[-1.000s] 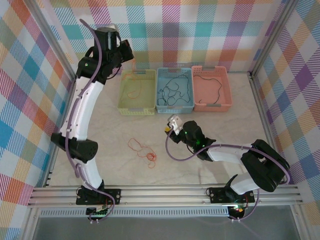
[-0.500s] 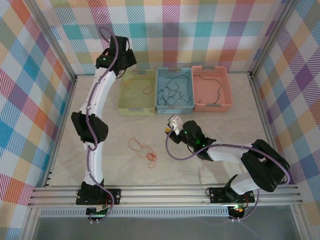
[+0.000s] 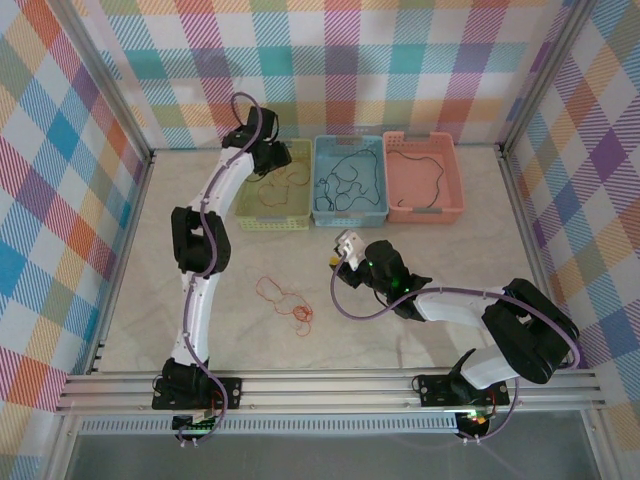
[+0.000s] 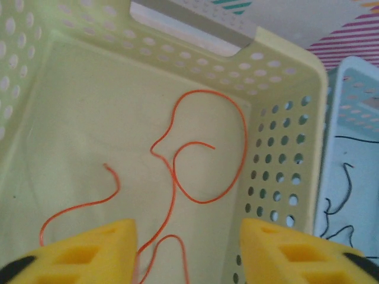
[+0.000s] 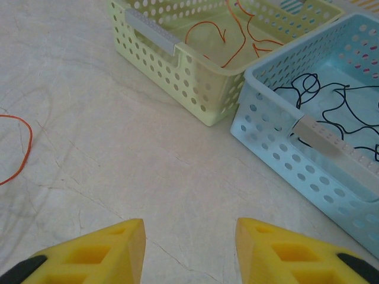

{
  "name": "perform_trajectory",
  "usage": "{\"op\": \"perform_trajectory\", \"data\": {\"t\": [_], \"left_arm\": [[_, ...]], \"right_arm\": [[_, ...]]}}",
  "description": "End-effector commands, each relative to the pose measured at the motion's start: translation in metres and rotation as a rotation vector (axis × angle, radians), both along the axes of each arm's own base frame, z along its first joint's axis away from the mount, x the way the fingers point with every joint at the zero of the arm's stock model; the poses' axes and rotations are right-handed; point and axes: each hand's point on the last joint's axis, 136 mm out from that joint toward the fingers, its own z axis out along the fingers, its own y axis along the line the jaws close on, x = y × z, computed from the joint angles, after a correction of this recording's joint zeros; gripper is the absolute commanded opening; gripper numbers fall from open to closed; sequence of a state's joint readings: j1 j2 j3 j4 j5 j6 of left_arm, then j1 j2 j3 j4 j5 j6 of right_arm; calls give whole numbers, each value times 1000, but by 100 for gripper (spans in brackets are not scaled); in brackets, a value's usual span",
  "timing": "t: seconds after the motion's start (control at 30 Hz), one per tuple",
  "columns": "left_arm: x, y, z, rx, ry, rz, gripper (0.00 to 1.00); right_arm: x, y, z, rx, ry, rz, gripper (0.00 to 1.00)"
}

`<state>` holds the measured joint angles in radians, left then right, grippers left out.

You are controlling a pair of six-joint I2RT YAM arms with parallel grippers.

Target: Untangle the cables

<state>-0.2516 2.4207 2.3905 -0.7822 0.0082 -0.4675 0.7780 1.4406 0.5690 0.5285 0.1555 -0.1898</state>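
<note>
My left gripper (image 3: pixel 268 160) hangs over the yellow-green basket (image 3: pixel 272 222), open. A loose orange-red cable (image 4: pixel 173 183) lies curled on the basket floor (image 4: pixel 77 118) and runs past the inner edge of the left finger (image 4: pixel 112 242); nothing is pinched in the left gripper (image 4: pixel 188 236). A tangle of orange-red cables (image 3: pixel 285 298) lies on the table, left of centre. My right gripper (image 3: pixel 340 250) rests low over the table, in front of the baskets. In its wrist view the right gripper (image 5: pixel 190 231) stands open over bare tabletop.
A blue basket (image 3: pixel 350 218) holds dark cables (image 3: pixel 345 185), and a pink basket (image 3: pixel 425 213) holds one black cable (image 3: pixel 435 185). In the right wrist view the yellow-green basket wall (image 5: pixel 177 71) and blue basket wall (image 5: pixel 278 136) stand just ahead. Metal rails edge the table.
The left arm has swung right and down to above the yellow-green basket, and its jaws have opened, leaving the orange-red cable on the basket floor. The right arm has stayed still.
</note>
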Motion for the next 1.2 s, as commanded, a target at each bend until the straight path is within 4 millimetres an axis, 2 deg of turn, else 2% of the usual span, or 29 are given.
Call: {"op": "perform_trajectory", "data": {"t": [0.0,0.13,0.23,0.37,0.47,0.6,0.73,0.87,0.97,1.17], "left_arm": [[-15,-3,57,-74,-69,-25,54],[-43,-1,94,-106,-121,-44,62],[-74,2,117,-130,-142,-55,64],[-128,9,142,-135,-221,-81,64],[-173,14,145,-164,-249,-108,64],[-227,14,130,-252,-243,-138,66],[-273,10,98,-305,-189,-183,67],[-310,8,61,-308,-127,-225,66],[-325,12,42,-301,-96,-228,66],[-339,15,33,-283,-97,-246,66]], "right_arm": [[4,6,8,33,8,4,46],[4,7,11,44,8,6,47],[3,7,11,47,9,8,48],[2,8,11,54,10,14,48],[-4,11,19,86,-10,48,49],[-5,12,19,94,-4,59,50],[-8,15,18,102,10,74,51],[-11,20,20,117,18,105,51],[-14,23,19,122,28,127,52],[-19,31,16,123,58,168,53]]}}
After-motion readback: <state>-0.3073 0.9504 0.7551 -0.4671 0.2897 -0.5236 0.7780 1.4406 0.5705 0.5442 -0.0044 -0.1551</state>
